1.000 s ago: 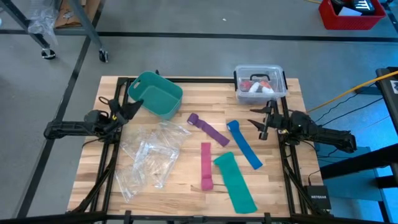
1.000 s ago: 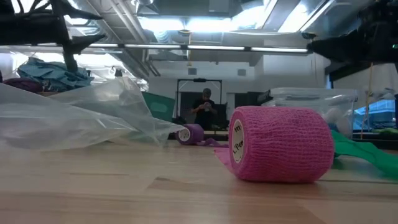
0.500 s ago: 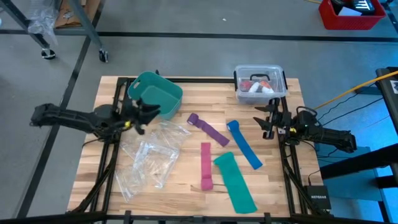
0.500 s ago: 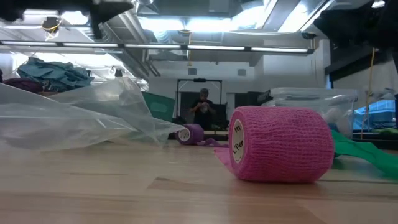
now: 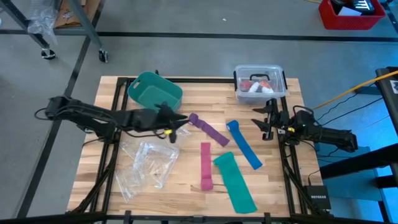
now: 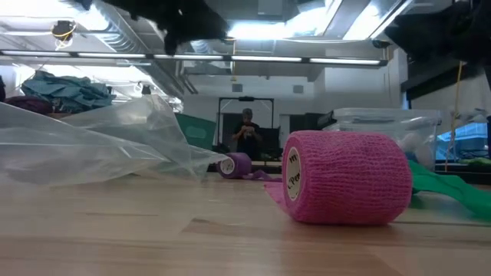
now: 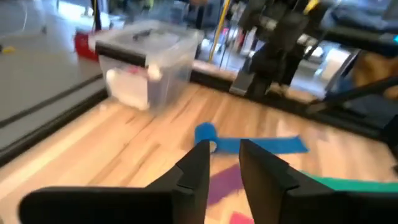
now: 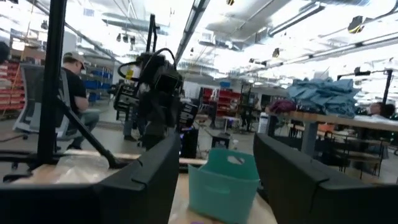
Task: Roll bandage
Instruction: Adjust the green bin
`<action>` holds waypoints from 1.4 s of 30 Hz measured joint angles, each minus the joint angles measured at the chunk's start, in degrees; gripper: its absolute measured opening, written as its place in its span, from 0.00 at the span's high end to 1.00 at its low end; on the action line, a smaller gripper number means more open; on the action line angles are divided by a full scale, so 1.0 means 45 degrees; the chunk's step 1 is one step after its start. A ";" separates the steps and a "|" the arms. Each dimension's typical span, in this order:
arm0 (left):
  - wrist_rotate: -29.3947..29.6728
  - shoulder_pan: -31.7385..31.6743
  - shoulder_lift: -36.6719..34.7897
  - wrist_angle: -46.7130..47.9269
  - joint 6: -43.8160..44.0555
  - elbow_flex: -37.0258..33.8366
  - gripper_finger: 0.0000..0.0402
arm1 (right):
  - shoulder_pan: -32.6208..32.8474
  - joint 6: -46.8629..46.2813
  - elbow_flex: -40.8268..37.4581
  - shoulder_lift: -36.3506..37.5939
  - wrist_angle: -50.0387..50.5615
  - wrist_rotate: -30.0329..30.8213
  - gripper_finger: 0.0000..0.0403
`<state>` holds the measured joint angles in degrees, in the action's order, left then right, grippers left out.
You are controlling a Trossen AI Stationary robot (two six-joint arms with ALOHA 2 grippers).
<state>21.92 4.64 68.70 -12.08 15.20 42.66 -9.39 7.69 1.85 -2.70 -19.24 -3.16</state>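
The purple bandage (image 5: pixel 208 129) lies as a flat band on the table, slanting, with a small rolled end (image 5: pixel 193 118) at its far left. This roll also shows in the low view (image 6: pixel 234 165). My left gripper (image 5: pixel 179 124) hovers just left of the rolled end, with its fingers a narrow gap apart and empty. In the left wrist view the purple band (image 7: pixel 222 183) shows beyond that gap (image 7: pixel 224 155). My right gripper (image 5: pixel 261 121) waits at the table's right edge, half open and empty (image 8: pixel 214 180).
A teal bin (image 5: pixel 155 93) stands at the far left and a clear lidded box (image 5: pixel 260 83) at the far right. A crumpled plastic bag (image 5: pixel 146 162) lies near left. Pink (image 5: pixel 206 165), blue (image 5: pixel 244 144) and teal (image 5: pixel 235 182) strips lie near the bandage. A person (image 6: pixel 247 134) stands in the room behind.
My left arm has reached from the table's left edge toward the right, over the plastic bag, and its gripper now stands close to the purple bandage's rolled end. The bandage has not moved.
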 joint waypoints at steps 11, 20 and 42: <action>0.0546 -0.1452 0.2949 0.2468 0.1170 0.2533 0.99 | 0.0015 -0.0972 0.0010 -0.2798 -0.0158 0.0139 0.50; 0.0566 -0.2463 0.3140 0.5531 0.3308 0.2956 1.00 | 0.0015 -0.0958 0.1626 -0.5638 -0.0002 -0.0340 0.74; -0.0982 -0.2533 0.5482 0.5401 0.5346 0.2971 1.00 | 0.1213 -0.2324 0.6126 -1.3577 0.3504 -0.1819 0.99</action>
<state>17.51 -6.76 93.36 12.22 39.25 56.03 -3.93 -2.77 29.41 -63.79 -3.48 -11.34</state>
